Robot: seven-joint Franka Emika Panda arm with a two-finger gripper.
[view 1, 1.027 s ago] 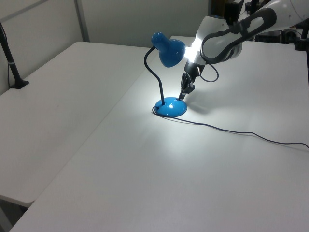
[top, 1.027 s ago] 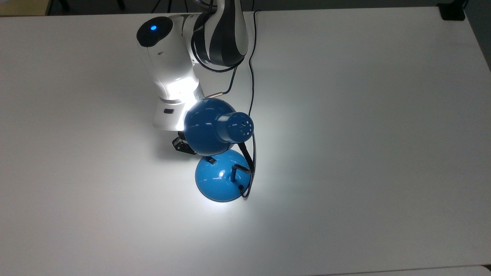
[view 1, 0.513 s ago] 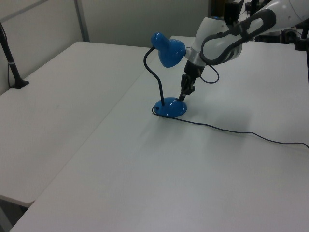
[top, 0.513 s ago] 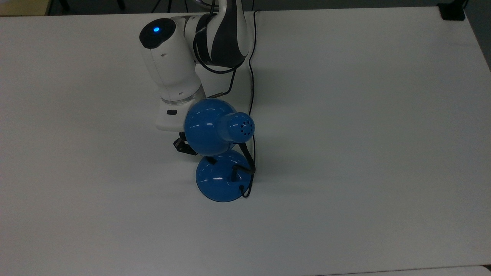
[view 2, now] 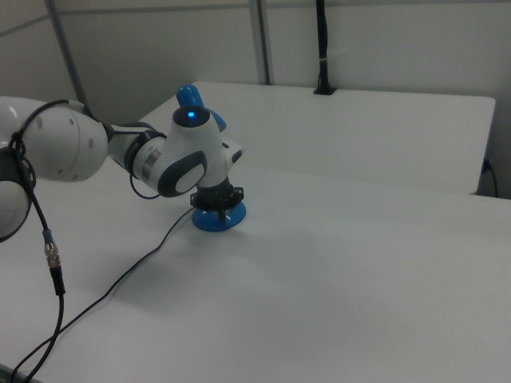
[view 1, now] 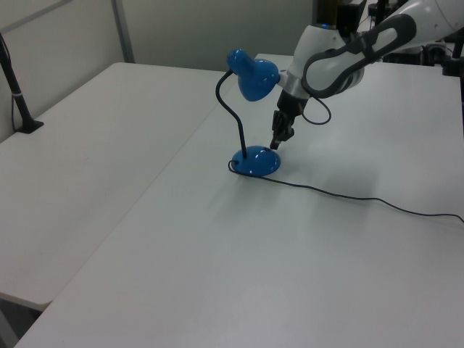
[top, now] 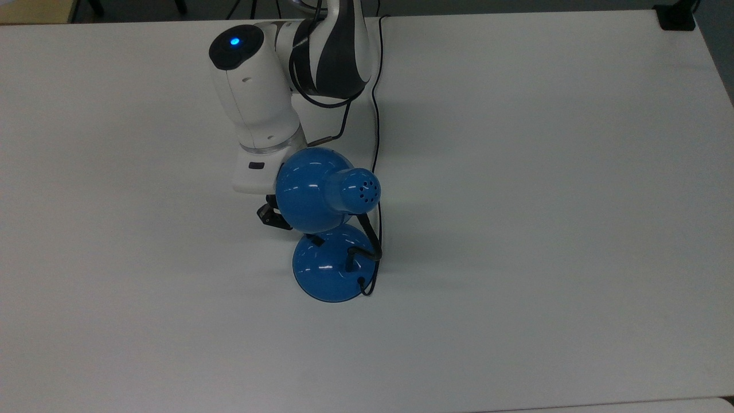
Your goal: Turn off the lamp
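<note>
The lamp is a glossy blue desk lamp, and it is dark. In the top view its dome shade hangs over the round base. A small black switch shows on the base, just below the shade's edge. In the left view the black gooseneck rises from the base. My gripper points down just above the base's right rim, fingers together and holding nothing. The right view shows the gripper in front of the base. The shade hides most of it in the top view.
The lamp's black cord trails across the white table toward the left view's right edge. It also runs up past the arm in the top view. A black clamp post stands at the far table edge.
The lamp's light has gone out; the bright patch on the table and arm is gone. The gripper tip has since barely moved.
</note>
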